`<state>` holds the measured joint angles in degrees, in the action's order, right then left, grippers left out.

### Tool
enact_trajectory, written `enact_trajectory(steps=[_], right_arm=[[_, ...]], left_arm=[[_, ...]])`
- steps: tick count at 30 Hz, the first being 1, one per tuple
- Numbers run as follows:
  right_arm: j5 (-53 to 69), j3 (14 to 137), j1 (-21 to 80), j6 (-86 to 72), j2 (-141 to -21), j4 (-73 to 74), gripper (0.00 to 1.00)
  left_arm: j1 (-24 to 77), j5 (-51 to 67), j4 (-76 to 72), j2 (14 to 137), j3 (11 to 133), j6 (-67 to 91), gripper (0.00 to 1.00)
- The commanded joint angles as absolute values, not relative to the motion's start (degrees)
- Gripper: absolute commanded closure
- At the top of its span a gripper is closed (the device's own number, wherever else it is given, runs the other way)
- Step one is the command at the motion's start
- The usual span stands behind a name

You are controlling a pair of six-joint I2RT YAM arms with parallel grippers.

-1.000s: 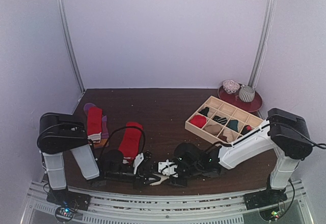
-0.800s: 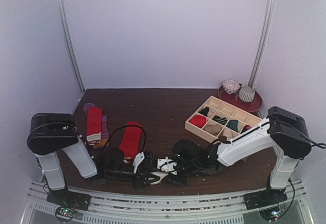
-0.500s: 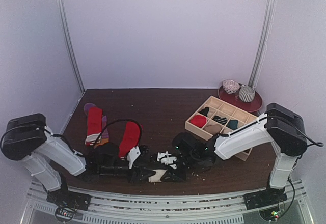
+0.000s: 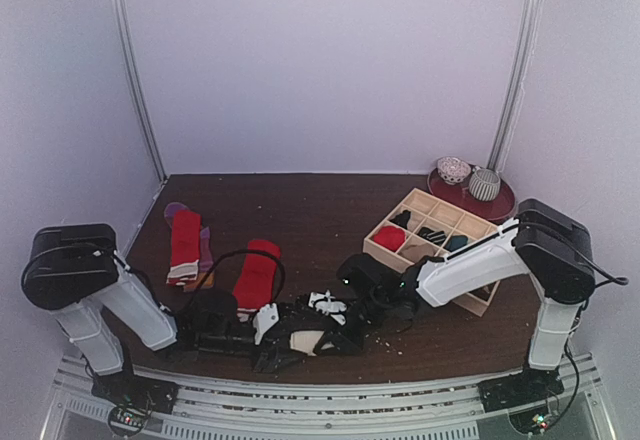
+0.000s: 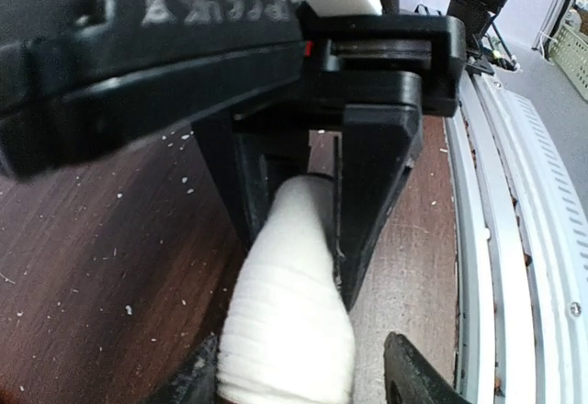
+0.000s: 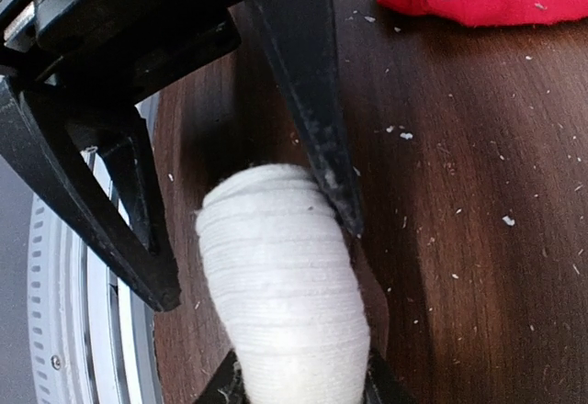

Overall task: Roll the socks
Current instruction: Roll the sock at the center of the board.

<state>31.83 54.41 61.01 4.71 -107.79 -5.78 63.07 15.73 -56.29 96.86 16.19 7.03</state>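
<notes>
Item: rolled cream sock (image 5: 287,312), lying at the middle of the counter's (image 4: 320,210) front edge. Right pincer (image 6: 299,387) pinches one end of it. Left pincer (image 5: 299,381) stands spread, loosely straddling the other end. Plain red sock (image 4: 257,275) lies flat nearby, toward the left edge.

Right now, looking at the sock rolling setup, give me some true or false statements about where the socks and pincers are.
The right pincer grips the rolled cream sock. True.
The left pincer is clamped tight on that roll. False: its jaws stand wider than the roll.
The long red sock is rolled up. False: it lies flat on the table.
The wooden tray holds a red roll. True.
</notes>
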Motion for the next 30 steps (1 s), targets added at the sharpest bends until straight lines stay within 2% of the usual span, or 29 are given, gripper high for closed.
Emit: enact_trajectory(steps=[1, 6, 8, 9, 10, 12, 14, 19, 23, 30], right_arm=[[29.67, 51.44, 61.30, 2.95, -113.19, 7.31, 0.70], [29.45, 52.15, 61.21, 2.50, -113.63, 7.17, 0.69], [29.00, 52.59, 61.06, 2.46, -113.61, 7.24, 0.68], [28.37, 52.89, 61.00, 2.56, -113.52, 7.30, 0.67], [27.34, 53.19, 61.00, 2.57, -113.36, 7.23, 0.64], [25.57, 53.47, 61.04, 2.56, -112.30, 6.49, 0.47], [24.75, 53.80, 60.97, 3.18, -110.47, 5.49, 0.39], [18.53, 55.23, 60.96, 5.36, -103.32, 4.21, 0.30], [17.07, 52.33, 60.42, 6.83, -97.48, -1.13, 0.19], [33.75, 53.27, 58.85, 8.74, -98.77, -1.88, 0.16]], left_arm=[[63.82, 18.71, -61.22, 99.21, 17.73, 6.56, 0.47], [63.81, 20.32, -59.37, 101.67, 19.11, 7.27, 0.86], [63.81, 20.49, -58.96, 102.66, 19.00, 7.79, 0.93], [63.83, 20.24, -58.67, 103.39, 18.86, 8.22, 1.00], [63.81, 20.05, -58.63, 104.11, 18.58, 8.80, 1.00], [63.81, 19.71, -59.24, 105.71, 17.96, 10.20, 1.00], [63.81, 19.60, -60.06, 107.38, 17.12, 12.21, 1.00], [63.81, 19.43, -61.90, 109.06, 14.61, 14.95, 1.00], [63.81, 19.20, -60.92, 108.63, 14.24, 14.95, 1.00], [63.81, 19.41, -60.16, 109.17, 15.10, 14.53, 1.00]])
